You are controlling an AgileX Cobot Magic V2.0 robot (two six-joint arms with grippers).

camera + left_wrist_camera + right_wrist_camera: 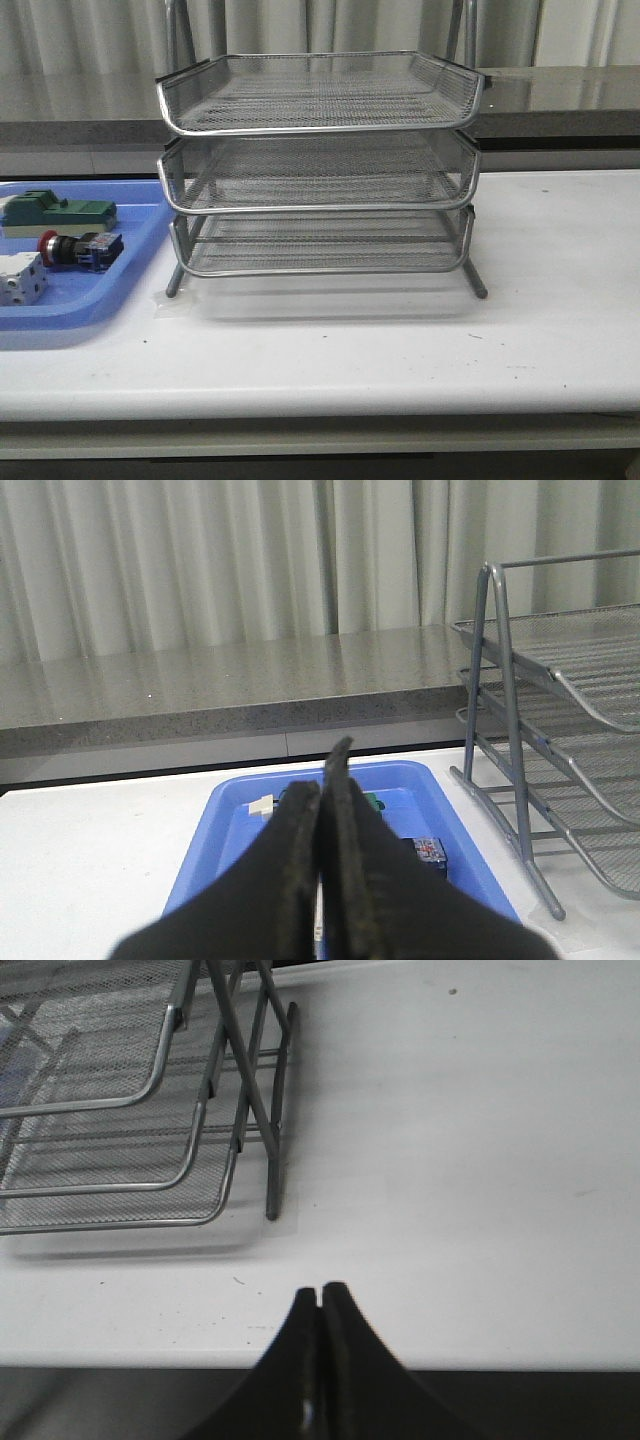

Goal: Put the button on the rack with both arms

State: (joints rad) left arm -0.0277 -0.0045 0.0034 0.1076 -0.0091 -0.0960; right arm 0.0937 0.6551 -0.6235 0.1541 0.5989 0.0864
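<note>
In the blue tray (120,285), at the left of the counter (400,350), the button (78,248) lies on its side between a green-and-white block (60,211) and a white block (20,277); rack (320,165) just beside the tray, all tiers empty. Left gripper (322,790) pressed closed, empty, held up short of the tray. Right gripper (320,1300) also closed, empty, at the counter's near edge by the rack's right leg. Risks, my read: neighbouring blocks crowd the grasp, fingers may snag one; round cap could roll or slip in the handover.

button (428,852) mostly hidden behind left gripper (322,780), white block (20,277) cropped
</note>
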